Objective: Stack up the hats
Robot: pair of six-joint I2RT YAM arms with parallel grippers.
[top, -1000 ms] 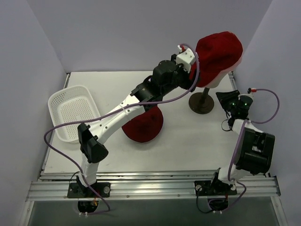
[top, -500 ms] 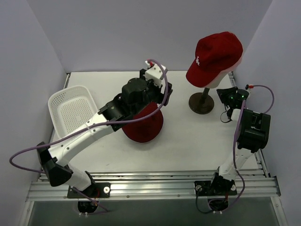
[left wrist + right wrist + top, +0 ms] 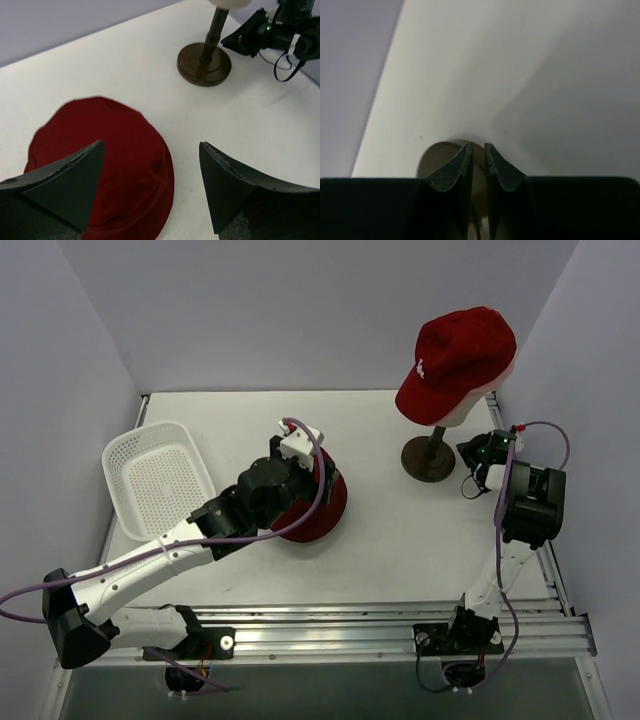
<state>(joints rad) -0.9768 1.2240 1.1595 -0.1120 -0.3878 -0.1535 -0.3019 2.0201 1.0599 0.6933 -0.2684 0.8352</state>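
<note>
A red cap [image 3: 455, 350] with a white logo sits on the cream mannequin head on the wooden stand [image 3: 428, 458]. A dark red bucket hat [image 3: 322, 512] lies flat on the table mid-scene; it also shows in the left wrist view [image 3: 100, 160]. My left gripper [image 3: 325, 478] is open and empty, hovering well above that hat. My right gripper [image 3: 470, 456] is shut on nothing, low beside the stand's base [image 3: 437, 155]. No pink cap or blue bucket hat is in view.
A white mesh basket [image 3: 155, 480] stands at the left of the table. The stand's round base [image 3: 204, 62] and the right gripper [image 3: 255, 37] show at the far right of the left wrist view. Walls close in on both sides.
My left gripper has left the red cap on the mannequin, drawn back left and down, and now hangs open over the dark red bucket hat. The right arm shifted slightly.
</note>
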